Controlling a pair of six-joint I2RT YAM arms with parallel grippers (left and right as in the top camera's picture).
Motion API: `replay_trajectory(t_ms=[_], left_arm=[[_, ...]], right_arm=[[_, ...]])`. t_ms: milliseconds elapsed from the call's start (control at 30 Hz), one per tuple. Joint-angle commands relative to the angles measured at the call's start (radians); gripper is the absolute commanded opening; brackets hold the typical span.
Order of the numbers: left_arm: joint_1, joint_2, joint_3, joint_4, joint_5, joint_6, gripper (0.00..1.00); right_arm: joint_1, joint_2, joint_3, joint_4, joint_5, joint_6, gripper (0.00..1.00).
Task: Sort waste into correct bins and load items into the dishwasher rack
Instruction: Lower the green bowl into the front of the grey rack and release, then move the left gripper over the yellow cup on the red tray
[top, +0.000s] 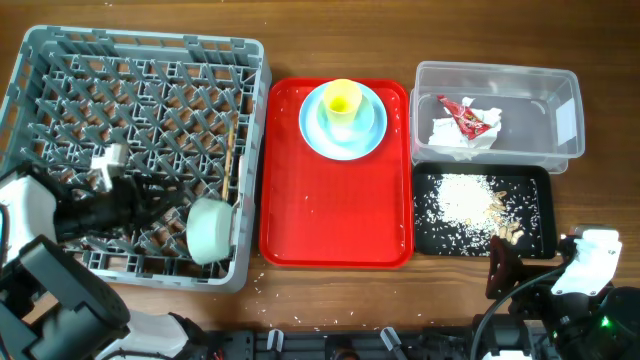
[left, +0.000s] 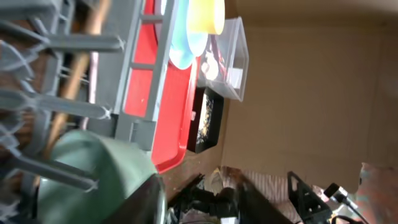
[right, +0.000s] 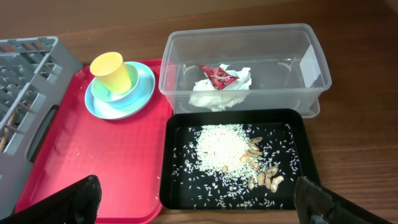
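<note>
Lengthwise, chopsticks (top: 230, 150) lie front-to-back in rack (top: 140, 42).

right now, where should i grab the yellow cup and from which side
Take the yellow cup by its rim, from straight above. It seems to stand upright, mouth up, in the green bowl on the blue plate, so one finger can go inside the wall and one outside. A side approach looks worse: the bowl's wall rings its base. The right end effector is open and free.
</note>
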Motion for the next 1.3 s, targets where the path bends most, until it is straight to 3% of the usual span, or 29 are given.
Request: replay_trajectory(t_ms=[0,133,267,300,333,433,467,500,533,600,700,867,967,1033,1067,1133,1267], left_arm=[[0.047,-0.003,0.127,-0.002,0.005,-0.112,0.99],[0.027,-0.128,0.192,-0.002,0.048,-0.177,0.99],[-0.172,-0.301,0.192,-0.051,0.03,-0.18,1.0],[-0.238,-0.313,0.19,-0.069,0.006,-0.176,0.4],[-0.37,-0.317,0.17,-0.077,-0.059,-0.19,0.04],[-0.566,-0.317,0.064,0.046,-0.198,-0.419,0.04],[-0.616,-0.317,0.021,0.121,-0.294,-0.562,0.04],[-0.673,-0.317,-0.026,0.199,-0.488,-0.758,0.04],[-0.705,-0.317,-0.039,0.213,-0.639,-0.878,0.04],[-0.733,-0.323,-0.038,0.213,-0.795,-1.023,0.04],[-0.752,-0.324,-0.038,0.209,-0.863,-1.076,0.04],[-0.772,-0.324,-0.032,0.217,-1.189,-1.347,0.04],[-0.775,-0.324,0.059,0.253,-1.244,-1.384,0.06],[-0.778,-0.324,0.195,0.32,-1.162,-1.35,0.22],[-0.789,-0.324,0.238,0.385,-1.115,-1.284,0.21],[-0.825,-0.323,0.254,0.523,-1.072,-1.256,0.04],[-0.941,-0.247,0.254,0.682,-1.072,-1.256,0.08]], right_arm=[[-0.003,-0.007,0.001,0.003,-0.009,0.014,1.0],[-0.003,-0.007,0.001,0.003,-0.009,0.014,1.0],[-0.003,-0.007,0.001,0.003,-0.009,0.014,1.0],[-0.003,-0.007,0.001,0.003,-0.009,0.014,1.0],[-0.003,-0.007,0.001,0.003,-0.009,0.014,1.0],[-0.003,-0.007,0.001,0.003,-0.009,0.014,1.0],[-0.003,-0.007,0.001,0.003,-0.009,0.014,1.0],[-0.003,-0.007,0.001,0.003,-0.009,0.014,1.0],[-0.003,-0.007,0.001,0.003,-0.009,0.014,1.0],[-0.003,-0.007,0.001,0.003,-0.009,0.014,1.0],[-0.003,-0.007,0.001,0.003,-0.009,0.014,1.0],[-0.003,-0.007,0.001,0.003,-0.009,0.014,1.0],[-0.003,-0.007,0.001,0.003,-0.009,0.014,1.0],[-0.003,-0.007,0.001,0.003,-0.009,0.014,1.0],[-0.003,-0.007,0.001,0.003,-0.009,0.014,1.0],[-0.003,-0.007,0.001,0.003,-0.009,0.014,1.0],[-0.003,-0.007,0.001,0.003,-0.009,0.014,1.0]])
